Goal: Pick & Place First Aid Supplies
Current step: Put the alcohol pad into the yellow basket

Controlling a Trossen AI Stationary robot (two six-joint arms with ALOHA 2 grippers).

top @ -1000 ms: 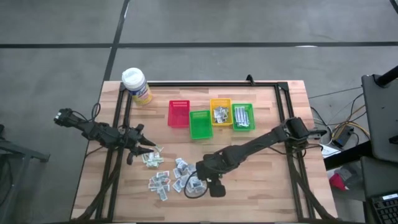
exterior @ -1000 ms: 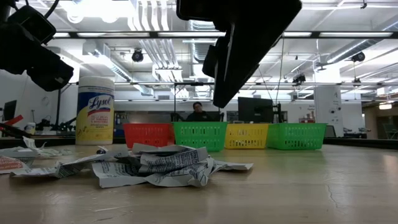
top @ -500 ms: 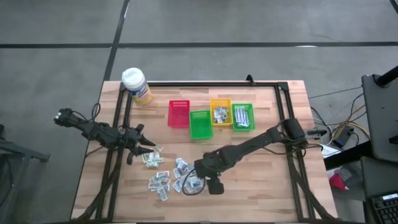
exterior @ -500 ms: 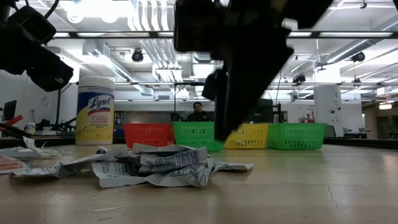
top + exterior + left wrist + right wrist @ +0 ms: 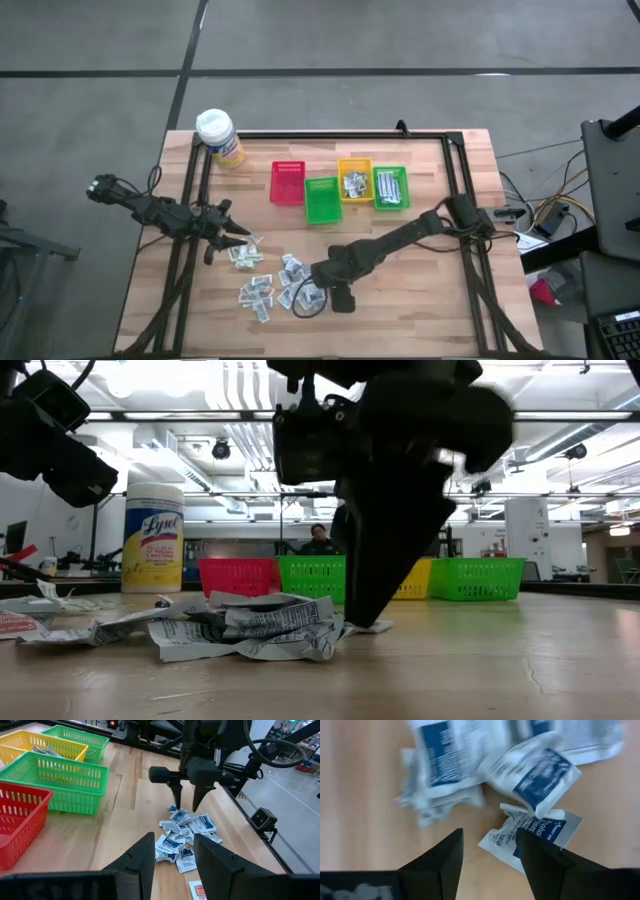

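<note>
Packets (image 5: 272, 278) are lying in a loose heap on the near half of the table (image 5: 420, 310), between the two arms; in the low view the pile (image 5: 250, 628) is sitting crumpled in front of the bins. More packets are resting inside the yellow bin (image 5: 355, 180) and the far green bin (image 5: 390, 187), while the red bin (image 5: 288, 183) and the near green bin (image 5: 322, 200) are showing none.

The right gripper (image 5: 318, 290) is pointing down over the right edge of the heap, its fingers spread apart and gripping nothing; its wrist view is showing a blue-printed packet (image 5: 535, 832) lying between the fingertips (image 5: 447, 855). From the left wrist view, that gripper (image 5: 186, 802) is hovering just above the pile (image 5: 182, 835).

The left gripper (image 5: 238, 238) is waiting by the heap's left side, fingers (image 5: 142, 860) parted and empty. A wipes tub (image 5: 220, 137) is standing at the far left corner.
</note>
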